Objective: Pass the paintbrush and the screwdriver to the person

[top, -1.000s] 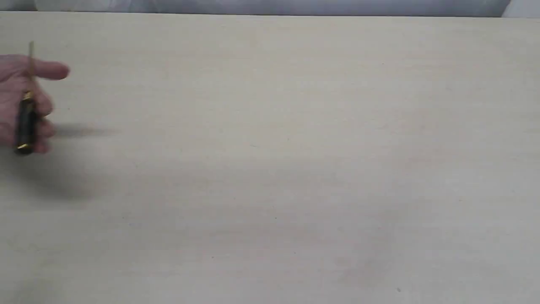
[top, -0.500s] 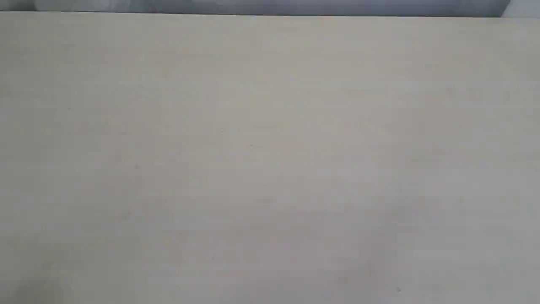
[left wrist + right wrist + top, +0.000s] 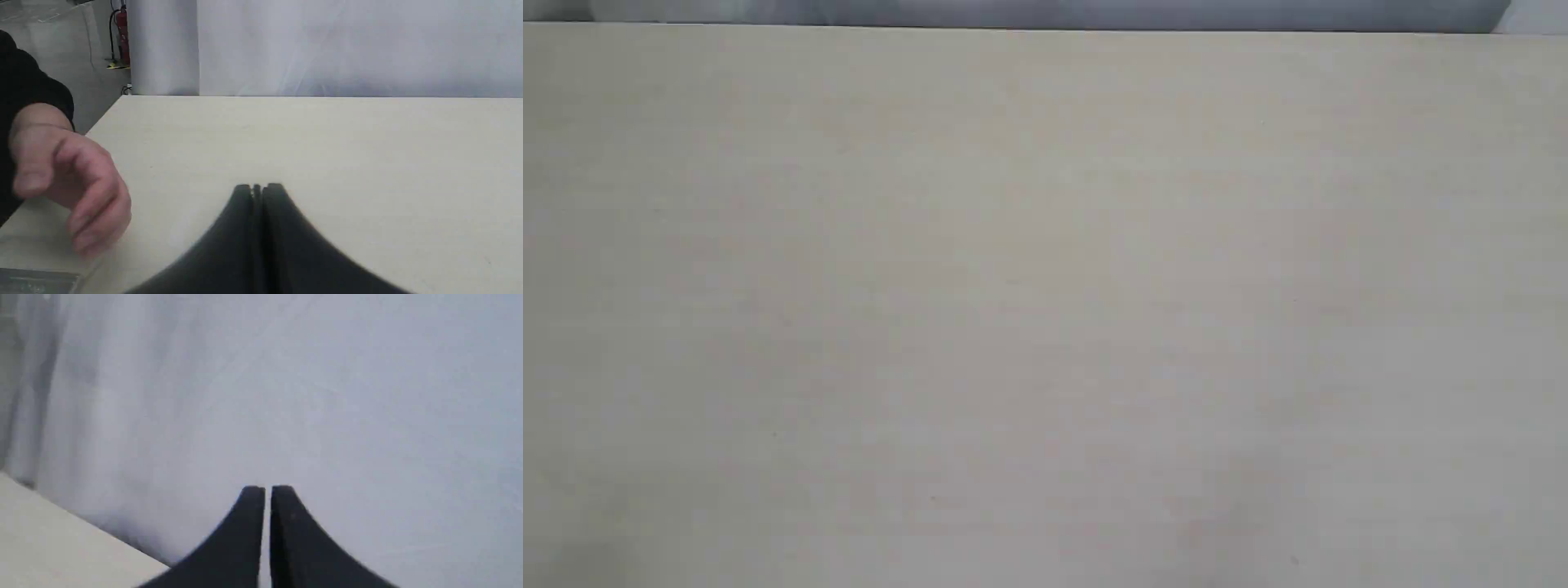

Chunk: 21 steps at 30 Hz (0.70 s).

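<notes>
The paintbrush and the screwdriver are out of view in every frame. The person's hand [image 3: 69,183] shows in the left wrist view, fingers curled downward over the table's edge, with a dark sleeve behind it. My left gripper [image 3: 257,188] is shut, its black fingers pressed together over the pale table [image 3: 327,139], apart from the hand. My right gripper [image 3: 267,490] is shut with only a thin slit between its fingers, and it points at a white curtain. Neither gripper holds anything. The exterior view has only the tabletop [image 3: 1045,310], with no arm in it.
A white curtain [image 3: 351,45] hangs behind the table's far edge. A red fire extinguisher [image 3: 122,41] stands on the floor beyond the table's corner. A corner of the table [image 3: 53,547] appears in the right wrist view.
One second ago the person's hand held the screwdriver at the left edge of the exterior view. It has since withdrawn out of that view, and only the table remains there.
</notes>
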Each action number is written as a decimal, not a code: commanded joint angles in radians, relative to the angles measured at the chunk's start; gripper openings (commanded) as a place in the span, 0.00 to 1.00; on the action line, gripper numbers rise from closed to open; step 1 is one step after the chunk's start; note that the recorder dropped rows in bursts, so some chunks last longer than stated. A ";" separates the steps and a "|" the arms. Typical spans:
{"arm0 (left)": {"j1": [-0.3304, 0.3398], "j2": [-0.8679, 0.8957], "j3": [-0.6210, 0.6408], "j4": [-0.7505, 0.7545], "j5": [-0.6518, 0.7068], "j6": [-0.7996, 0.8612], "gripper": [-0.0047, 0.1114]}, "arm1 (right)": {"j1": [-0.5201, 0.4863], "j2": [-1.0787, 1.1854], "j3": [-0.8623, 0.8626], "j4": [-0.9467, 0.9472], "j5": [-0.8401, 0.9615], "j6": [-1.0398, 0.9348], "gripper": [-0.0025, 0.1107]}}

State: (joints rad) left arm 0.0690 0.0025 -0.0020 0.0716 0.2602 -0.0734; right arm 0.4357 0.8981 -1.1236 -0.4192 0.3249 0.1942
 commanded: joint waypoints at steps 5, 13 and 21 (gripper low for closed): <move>-0.006 -0.002 0.002 -0.002 -0.011 -0.002 0.04 | -0.295 -0.265 0.481 0.007 -0.325 0.058 0.06; -0.006 -0.002 0.002 -0.002 -0.011 -0.002 0.04 | -0.457 -0.522 0.861 0.047 -0.493 0.058 0.06; -0.006 -0.002 0.002 -0.002 -0.011 -0.002 0.04 | -0.520 -0.689 1.055 0.049 -0.495 0.069 0.06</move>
State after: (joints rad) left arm 0.0690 0.0025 -0.0020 0.0716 0.2602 -0.0734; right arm -0.0706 0.2371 -0.0978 -0.3750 -0.1560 0.2516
